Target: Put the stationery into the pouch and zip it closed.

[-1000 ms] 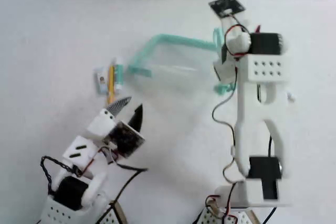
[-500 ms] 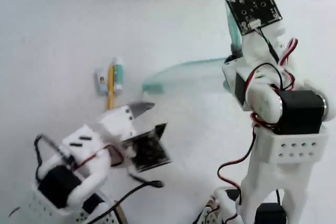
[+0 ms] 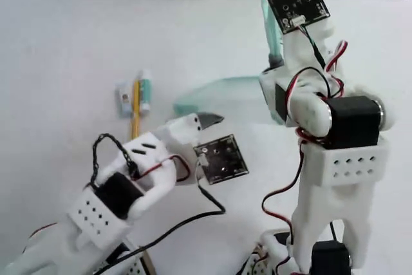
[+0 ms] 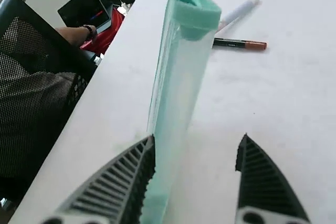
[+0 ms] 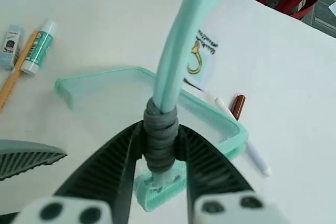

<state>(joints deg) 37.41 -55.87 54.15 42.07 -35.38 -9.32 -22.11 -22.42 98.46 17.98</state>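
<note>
- Barely begun: pencil (image 3: 136, 106), glue stick (image 3: 145, 89) and eraser (image 3: 124, 98) lie outside the pouch (image 5: 113, 95).
- Right end effector (image 5: 160, 130) clamps the pouch's strap (image 5: 177, 43); left end effector (image 4: 197, 142) gapes empty.

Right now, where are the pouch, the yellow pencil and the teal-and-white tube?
pouch (image 5: 110, 98): right wrist view, on its see-through side.
yellow pencil (image 3: 136, 111): high view, mid shaft.
teal-and-white tube (image 3: 145, 91): high view, on the tube's body.

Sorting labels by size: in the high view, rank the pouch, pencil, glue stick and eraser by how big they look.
1. pouch, largest
2. pencil, long but thin
3. glue stick and eraser: about alike, not ranked apart
</note>
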